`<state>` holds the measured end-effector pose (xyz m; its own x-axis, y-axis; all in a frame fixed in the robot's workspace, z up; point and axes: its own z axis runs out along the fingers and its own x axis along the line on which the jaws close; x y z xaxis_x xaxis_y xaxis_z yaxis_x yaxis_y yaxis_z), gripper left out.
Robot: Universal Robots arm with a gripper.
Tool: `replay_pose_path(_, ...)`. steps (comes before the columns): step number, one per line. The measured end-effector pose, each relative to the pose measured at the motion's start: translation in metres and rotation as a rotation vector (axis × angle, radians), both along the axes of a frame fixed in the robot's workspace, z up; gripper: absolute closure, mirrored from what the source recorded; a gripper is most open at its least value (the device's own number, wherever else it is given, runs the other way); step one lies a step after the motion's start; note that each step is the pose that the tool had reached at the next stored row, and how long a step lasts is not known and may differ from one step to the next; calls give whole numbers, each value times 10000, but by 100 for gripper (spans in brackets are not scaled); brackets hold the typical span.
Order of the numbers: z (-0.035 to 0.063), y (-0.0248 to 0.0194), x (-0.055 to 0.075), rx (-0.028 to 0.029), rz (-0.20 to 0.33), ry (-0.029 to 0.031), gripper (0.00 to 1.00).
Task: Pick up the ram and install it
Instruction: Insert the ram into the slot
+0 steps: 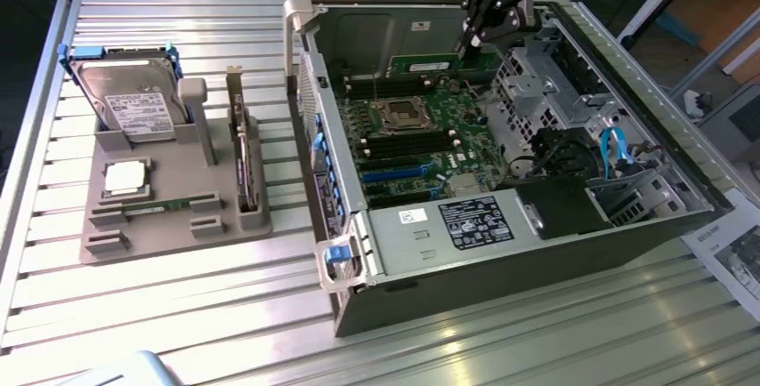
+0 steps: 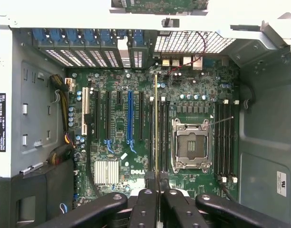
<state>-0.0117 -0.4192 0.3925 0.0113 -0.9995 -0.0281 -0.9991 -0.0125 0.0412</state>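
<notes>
On the slatted aluminium worktop (image 1: 178,315): a computer and a parts holder stand side by side, apart from each other.
Tower case: a dark metal tower case (image 1: 475,284) lies on its side toward the exterior view's right, with the side panel off and the inside facing up.
Motherboard: a green motherboard (image 1: 440,141) covers the floor of the tower case.
Holder tray: a grey plastic holder tray (image 1: 166,230) sits toward the exterior view's left, well apart from the claw.
Hard drive: a silver hard drive with blue side rails (image 1: 131,101) stands propped in the holder tray.
Expansion card: a dark expansion card (image 1: 244,164) stands on edge in the holder tray.
Claw: the black two-fingered claw (image 1: 474,44) hangs over the far part of the open tower case, closed tight and gripping the ram by its upper edge.
Ram: the long, thin green circuit-board ram (image 1: 430,64) hangs lengthwise under the fingertips. From the wrist, the ram (image 2: 156,123) is edge-on, a thin line running out from between the fingers.
Memory slots: long black memory slots (image 2: 163,137) lie just beside the socket, and the ram's line runs along them.
Processor socket: a silver-framed processor socket (image 2: 189,145) sits open and empty on the motherboard.
Processor chip: a square silver processor chip (image 1: 125,177) lies flat in the holder tray.
Progress: the pick-up is done, as the ram is out of the holder tray and inside the tower case. It appears to hang above the memory slots and is not yet seated, so the install is left.
</notes>
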Motion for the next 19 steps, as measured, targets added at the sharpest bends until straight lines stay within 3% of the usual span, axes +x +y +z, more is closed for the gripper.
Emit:
replay_pose_path(9, -8, 1, 0, 1, 0, 0, 88)
replay_pose_path(19, -97, 3, -1, 1, 0, 0, 88)
